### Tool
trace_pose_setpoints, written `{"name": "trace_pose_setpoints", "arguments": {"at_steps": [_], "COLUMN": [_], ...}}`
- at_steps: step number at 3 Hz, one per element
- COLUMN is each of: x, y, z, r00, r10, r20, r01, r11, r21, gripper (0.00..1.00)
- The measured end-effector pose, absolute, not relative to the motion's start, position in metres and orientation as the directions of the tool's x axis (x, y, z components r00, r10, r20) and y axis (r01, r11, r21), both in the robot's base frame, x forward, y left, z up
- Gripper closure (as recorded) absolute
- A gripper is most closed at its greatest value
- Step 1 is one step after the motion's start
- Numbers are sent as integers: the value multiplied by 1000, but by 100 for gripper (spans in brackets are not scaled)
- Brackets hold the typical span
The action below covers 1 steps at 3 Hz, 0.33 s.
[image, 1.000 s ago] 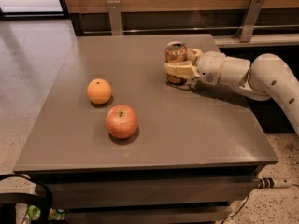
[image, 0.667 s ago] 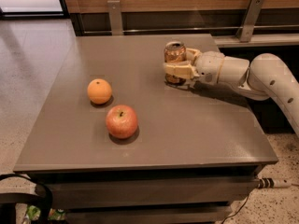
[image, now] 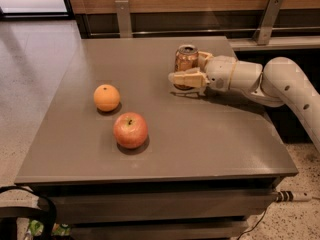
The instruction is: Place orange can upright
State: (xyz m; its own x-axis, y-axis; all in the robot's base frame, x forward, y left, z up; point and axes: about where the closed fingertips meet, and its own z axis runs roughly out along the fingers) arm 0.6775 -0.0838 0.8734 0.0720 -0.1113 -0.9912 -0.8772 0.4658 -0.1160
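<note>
The orange can (image: 186, 59) stands upright on the grey table (image: 165, 139), near its far right part. It has a mottled brownish-orange body and a silver top. My gripper (image: 187, 69) reaches in from the right and straddles the can. One tan finger (image: 186, 78) lies across the front of the can's lower part, and the other (image: 203, 59) sits behind it on the right. The fingers look spread, with the near one a little apart from the can.
A round orange fruit (image: 107, 97) and a red apple (image: 130, 130) lie on the left half of the table. A wooden wall with metal brackets (image: 123, 17) runs behind the table. My white arm (image: 280, 81) extends past the right edge.
The near finger has shifted outward, toward the left and front of the can. The can has stayed upright in the same spot. The fruits have not moved.
</note>
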Motion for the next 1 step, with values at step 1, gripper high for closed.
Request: {"name": "trace_pose_setpoints", "arguments": {"at_steps": [1], "x": [677], "y": [-83], "z": [873], "r00": [72], "r10": [-111], "r20": [-991], "r01": [-878], "r11": [464], "r21": [-116], "gripper": [0]}}
